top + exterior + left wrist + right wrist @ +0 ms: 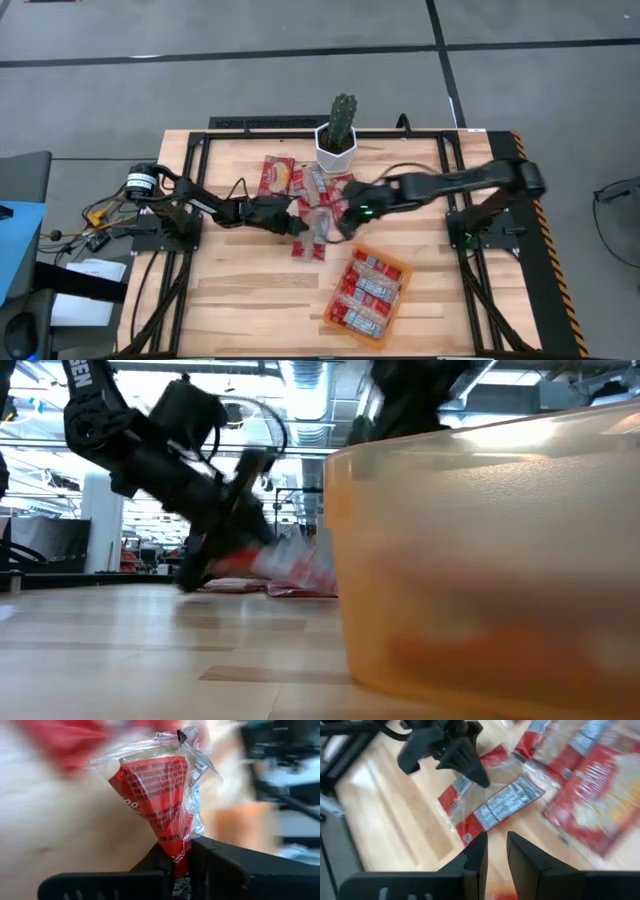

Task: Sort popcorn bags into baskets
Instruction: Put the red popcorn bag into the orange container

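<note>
2 end effectors worked over the loose pile of popcorn bags (pixel 310 205) at the middle of the tabletop (pixel 240 290). The left end effector (pixel 293 226) was closed on a popcorn bag (pixel 162 802), pinching it by 1 narrow end, so the clear wrapper bunched above the fingers (pixel 155 865) and the packet stood up out of them. That end grip probably suited a thin, flat packet lying on wood, where only an edge offers purchase. In the low view the pinched packet (pixel 290 560) sat low, at or just above the tabletop, beside the others.

The right end effector (pixel 345 213) hovered at the pile's other side, empty, its fingers (pixel 476 857) parted by a narrow gap and aimed down at the packet (pixel 492 807) the left one held. The left arm's tip showed on that packet, so the 2 were working close together.

The orange basket (pixel 368 295) lay nearer the front edge, toward the right arm's side, with about 5 packets already in it, laid flat side by side. Several packets remained outside it, near a potted cactus (pixel 340 135).
</note>
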